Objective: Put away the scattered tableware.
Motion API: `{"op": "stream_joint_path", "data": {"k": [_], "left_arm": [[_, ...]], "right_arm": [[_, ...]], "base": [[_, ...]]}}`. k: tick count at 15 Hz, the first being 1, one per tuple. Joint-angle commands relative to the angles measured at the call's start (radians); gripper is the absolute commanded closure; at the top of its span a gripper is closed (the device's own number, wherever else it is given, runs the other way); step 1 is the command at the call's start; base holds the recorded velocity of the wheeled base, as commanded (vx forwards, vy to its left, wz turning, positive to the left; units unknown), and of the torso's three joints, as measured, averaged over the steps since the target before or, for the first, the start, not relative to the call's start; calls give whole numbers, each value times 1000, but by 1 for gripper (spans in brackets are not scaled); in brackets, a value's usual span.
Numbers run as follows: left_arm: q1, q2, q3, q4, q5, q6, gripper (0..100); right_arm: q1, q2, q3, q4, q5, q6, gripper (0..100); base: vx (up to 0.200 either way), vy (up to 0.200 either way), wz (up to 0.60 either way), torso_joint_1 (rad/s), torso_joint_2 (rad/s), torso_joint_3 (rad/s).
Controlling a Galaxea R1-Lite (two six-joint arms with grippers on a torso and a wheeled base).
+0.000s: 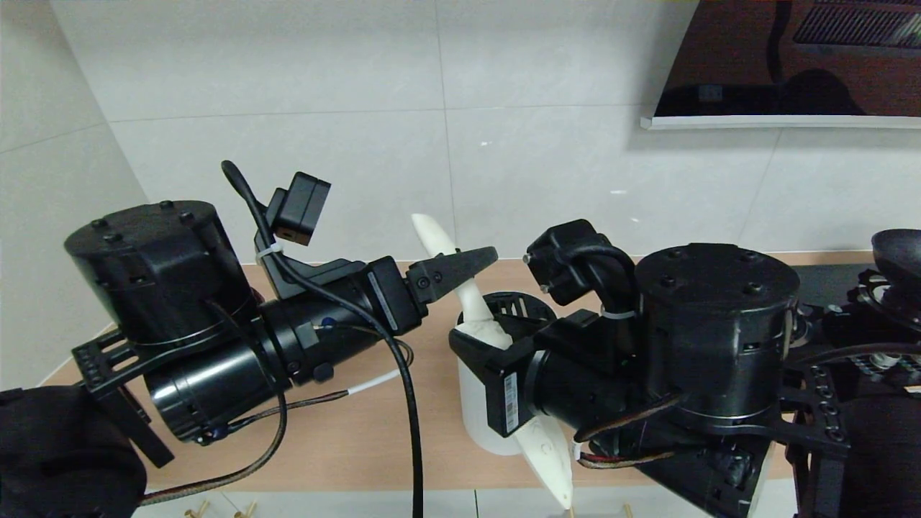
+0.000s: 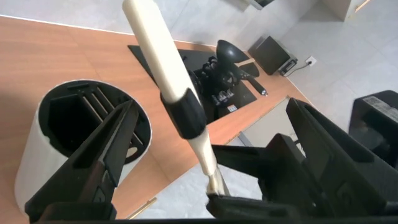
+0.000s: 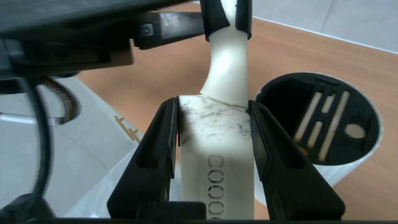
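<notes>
While clamped in the right gripper (image 3: 213, 112): knife (image 3: 216, 146), gripped at its broad part, handle slanting up and away.
Left gripper (image 2: 211, 107): jaws wide, either side of the handle.
Holder (image 2: 31, 155): just beneath the knife, mouth upward; right arm nearer.

A kitchen is shown. The wall (image 1: 288, 93) behind is covered in large pale tiles, and a dark glass range hood (image 1: 784, 65) is mounted at the upper right of the head view. Below it, at the right edge, a black hob (image 1: 827, 277) is set into a wooden worktop (image 1: 360, 432), on which a white cutlery holder (image 1: 476, 410) is stood.
</notes>
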Motion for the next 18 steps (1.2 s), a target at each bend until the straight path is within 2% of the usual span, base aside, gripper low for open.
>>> {"op": "stream_joint_path", "data": {"k": [1, 5, 6, 18], "left_arm": [[0, -2, 0, 0, 0, 0, 0], [0, 0, 2, 0, 0, 8, 0], [0, 6, 2, 0, 0, 8, 100], [-2, 10, 6, -3, -1, 8, 100]], "right_arm": [[3, -1, 1, 0, 2, 0, 100], [21, -2, 8, -2, 0, 9, 100], [21, -2, 8, -2, 0, 8, 100], [17, -2, 11, -26, -1, 11, 100]], "base": [[0, 0, 0, 0, 0, 0], [0, 0, 0, 0, 0, 0], [0, 0, 0, 0, 0, 0], [0, 0, 0, 0, 0, 0]]}}
